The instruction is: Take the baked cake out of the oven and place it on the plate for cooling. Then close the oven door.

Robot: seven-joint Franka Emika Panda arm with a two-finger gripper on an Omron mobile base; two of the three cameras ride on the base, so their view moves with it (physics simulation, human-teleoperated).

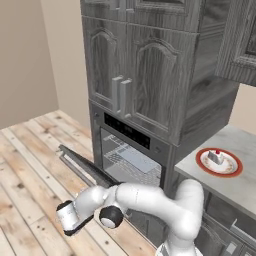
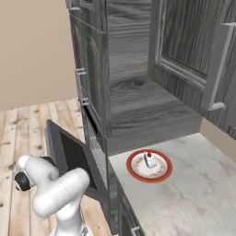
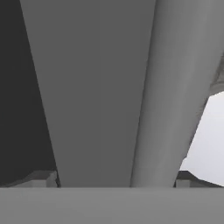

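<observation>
White arm reaching low under the half-open oven door [image 1: 80, 165], gripper [image 3: 116, 179] spreading its jaws wide around the door's bar handle [image 3: 175, 96], oven [image 1: 131, 157] showing its wire rack, cake slice [image 1: 216, 157] sitting on the red-rimmed plate [image 1: 202, 165] near the counter's [image 1: 245, 185] front edge.

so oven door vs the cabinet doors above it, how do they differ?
The oven door hangs part open, tilted out from the oven; the cabinet doors are shut and upright. The oven door is smooth dark metal with a black window; the cabinet doors are grey wood grain with arched panels. Both are grey.
</observation>
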